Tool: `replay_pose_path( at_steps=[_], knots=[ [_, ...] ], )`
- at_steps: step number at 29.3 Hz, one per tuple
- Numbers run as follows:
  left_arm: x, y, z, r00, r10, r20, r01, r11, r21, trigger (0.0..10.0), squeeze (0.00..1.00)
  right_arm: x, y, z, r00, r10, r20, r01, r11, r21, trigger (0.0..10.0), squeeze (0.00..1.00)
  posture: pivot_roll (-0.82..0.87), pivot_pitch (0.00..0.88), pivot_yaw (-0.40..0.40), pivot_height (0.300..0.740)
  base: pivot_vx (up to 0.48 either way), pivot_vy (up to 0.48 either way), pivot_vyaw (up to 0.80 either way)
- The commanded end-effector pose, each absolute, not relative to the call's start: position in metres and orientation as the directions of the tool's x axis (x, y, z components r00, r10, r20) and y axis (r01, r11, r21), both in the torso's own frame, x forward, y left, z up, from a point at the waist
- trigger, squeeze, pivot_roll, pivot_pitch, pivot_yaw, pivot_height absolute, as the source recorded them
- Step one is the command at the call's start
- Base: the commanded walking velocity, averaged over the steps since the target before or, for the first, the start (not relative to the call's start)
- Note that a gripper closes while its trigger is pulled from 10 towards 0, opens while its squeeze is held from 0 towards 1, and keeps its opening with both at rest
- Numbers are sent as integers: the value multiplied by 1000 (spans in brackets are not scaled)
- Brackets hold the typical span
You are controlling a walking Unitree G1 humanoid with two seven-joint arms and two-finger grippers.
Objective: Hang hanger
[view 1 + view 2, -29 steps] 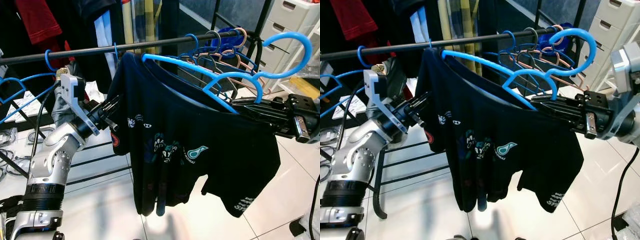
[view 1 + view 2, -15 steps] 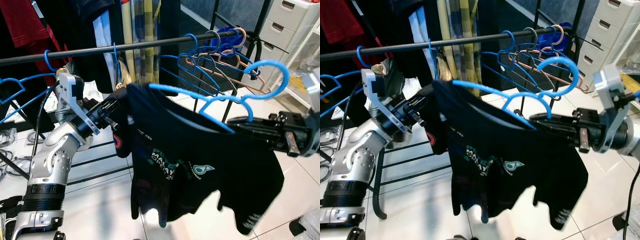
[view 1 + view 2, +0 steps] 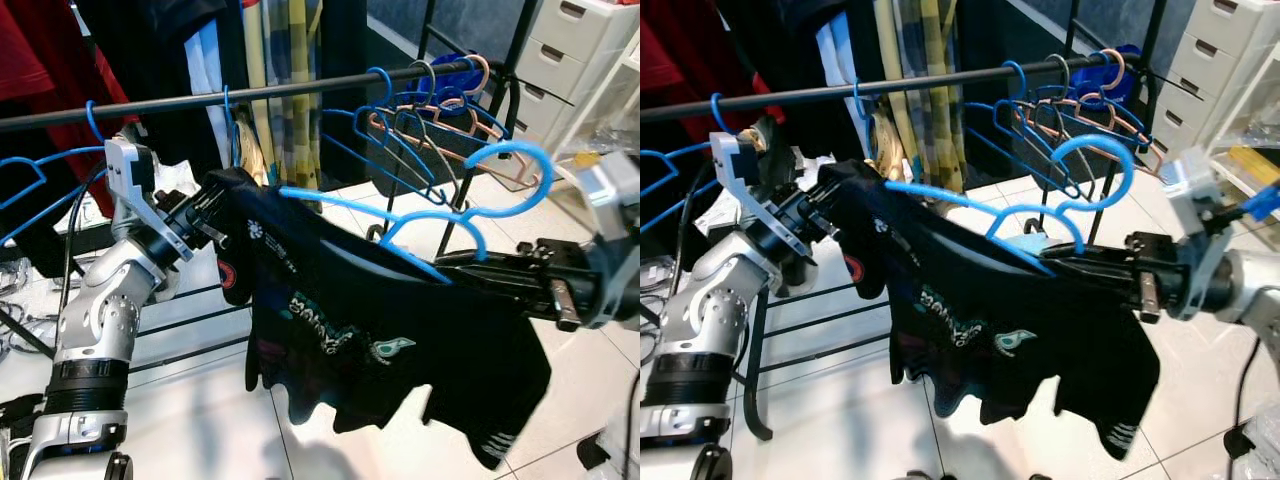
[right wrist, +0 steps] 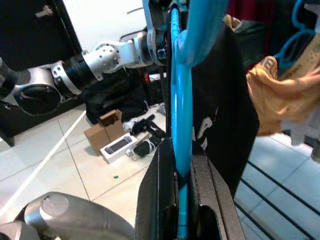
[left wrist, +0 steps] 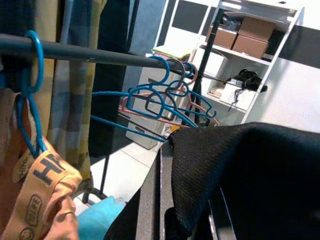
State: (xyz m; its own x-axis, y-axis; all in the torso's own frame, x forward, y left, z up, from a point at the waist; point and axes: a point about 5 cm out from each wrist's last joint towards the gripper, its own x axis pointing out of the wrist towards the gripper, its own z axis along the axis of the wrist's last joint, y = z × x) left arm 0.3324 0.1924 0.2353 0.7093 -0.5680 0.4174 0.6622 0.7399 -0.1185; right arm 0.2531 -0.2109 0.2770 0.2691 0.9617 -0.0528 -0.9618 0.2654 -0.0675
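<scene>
1. Left eye view: we recorded one blue hanger [image 3: 420,225] carrying a dark T-shirt [image 3: 390,340], held between our two arms below and in front of the black rail [image 3: 250,92]. A second earlier its shoulder had sat up close against the rail; we logged it as having dropped and tilted away, with the hook [image 3: 520,165] free in the air near the bunch of empty hangers [image 3: 420,110]. We judged the hang not yet done: the hook must be raised again and set over the rail.

2. Right eye view: we noted the right gripper [image 3: 1080,265] with its long fingers clenched on the hanger's lower arm, just under the hook. The left gripper [image 3: 835,205] sat at the shirt's far shoulder, buried in cloth. White drawers [image 3: 1230,60] stood behind, well apart.

3. Left wrist view: we listed black fingers [image 5: 152,200] with dark fabric draped over and between them; we took them as pinching the T-shirt's shoulder. The rail ran across above, with a blue hook and an orange printed garment [image 5: 35,185] hanging beside it.

4. Right wrist view: we entered the hanger's blue bar [image 4: 181,125] clamped between the two black fingers [image 4: 160,200], the shirt hanging beside it, and our left arm [image 4: 100,57] at the far end.
</scene>
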Motion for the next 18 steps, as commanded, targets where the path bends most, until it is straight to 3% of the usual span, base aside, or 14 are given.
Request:
replay_pose_path(
  at_steps=[1,5,11,14,16,18],
  knots=[
    [328,196,235,691,-592,414,682,724,-104,0,0,254,-204,279,239,970,-43,-968,234,-95,0,0,-100,120,48,740,0,0,0],
    [306,205,232,611,-691,387,763,644,-56,0,0,268,-192,277,216,976,-36,-973,212,-96,0,0,-82,119,31,740,0,0,0],
    [296,223,232,627,-685,371,749,661,-45,0,0,275,-187,278,209,978,-27,-973,205,-104,0,0,-66,118,17,740,0,0,0],
    [293,264,233,765,-535,360,584,811,-35,0,0,279,-188,284,226,974,-5,-967,224,-124,0,0,-49,121,9,740,0,0,0],
    [293,264,233,765,-535,360,584,811,-35,0,0,279,-188,284,226,974,-5,-967,224,-124,0,0,-49,121,9,740,0,0,0],
    [294,287,237,828,-421,370,468,883,-44,0,0,279,-191,285,239,971,-6,-963,236,-130,0,0,-48,122,11,740,0,0,0]
  ],
)
